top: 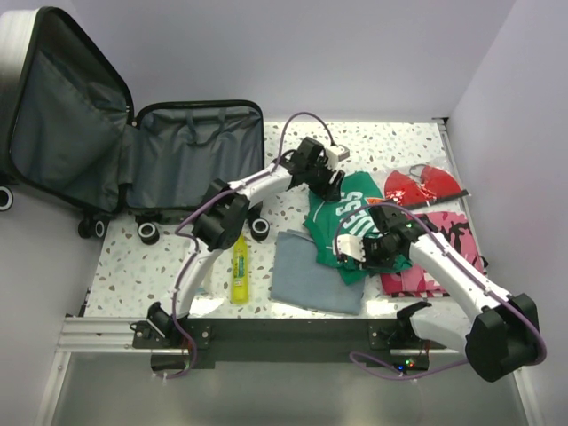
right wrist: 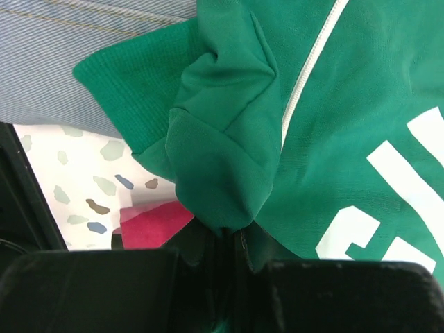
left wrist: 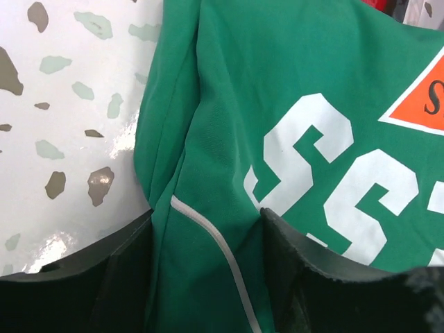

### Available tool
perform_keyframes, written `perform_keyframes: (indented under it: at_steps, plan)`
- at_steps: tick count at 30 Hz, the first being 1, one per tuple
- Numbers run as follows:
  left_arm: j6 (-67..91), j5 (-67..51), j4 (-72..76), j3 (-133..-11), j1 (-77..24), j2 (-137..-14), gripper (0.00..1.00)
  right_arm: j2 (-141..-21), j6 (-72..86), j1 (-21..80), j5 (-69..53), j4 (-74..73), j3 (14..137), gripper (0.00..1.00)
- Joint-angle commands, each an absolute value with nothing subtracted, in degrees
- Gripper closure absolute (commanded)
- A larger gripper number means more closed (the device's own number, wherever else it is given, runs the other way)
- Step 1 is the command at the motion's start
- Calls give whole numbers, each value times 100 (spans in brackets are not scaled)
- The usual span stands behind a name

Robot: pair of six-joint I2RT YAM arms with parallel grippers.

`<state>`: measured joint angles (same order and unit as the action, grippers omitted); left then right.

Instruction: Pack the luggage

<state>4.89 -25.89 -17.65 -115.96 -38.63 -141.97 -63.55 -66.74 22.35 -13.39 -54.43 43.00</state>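
Lifting the green jersey (top: 355, 209) evenly means closing the left tool (left wrist: 205, 232), gaping astride its edge, while the right tool (right wrist: 225, 244) pinches a fold.

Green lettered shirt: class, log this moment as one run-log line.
left claw: open astride a fold of green white-lettered fabric shirt | right claw: shut on shirt's edge | grey-lined hard-shell suitcase: open, shirt not inside

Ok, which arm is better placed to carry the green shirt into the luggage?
Probably left: the left pincer straddles the green shirt nearer the luggage. The right pincer pinches a fold but sits farther.
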Motion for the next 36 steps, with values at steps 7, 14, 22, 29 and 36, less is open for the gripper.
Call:
perform_keyframes:
  at_steps: [7,14,22,29,36]
  plan:
    - [132,-2505,-2672,-11496,-4069,-14318,98,-6636,-6091,2250,-1037,-5071,4684,100]
    - [44,-2382,-2110,-11443,-4008,-13115,100,-6548,-5555,2250,-967,-5168,5465,100]
    - [88,-2180,-1872,-11461,-3622,-12077,100,-6460,-5177,2373,-1081,-5379,6590,100]
    - [88,-1873,-1925,-11268,-2998,-11260,100,-7004,-5019,2689,-870,-4879,7558,100]
    - [26,-1091,-1749,-9872,-2181,-9592,100,-8374,-5563,3005,-843,-3325,8445,100]
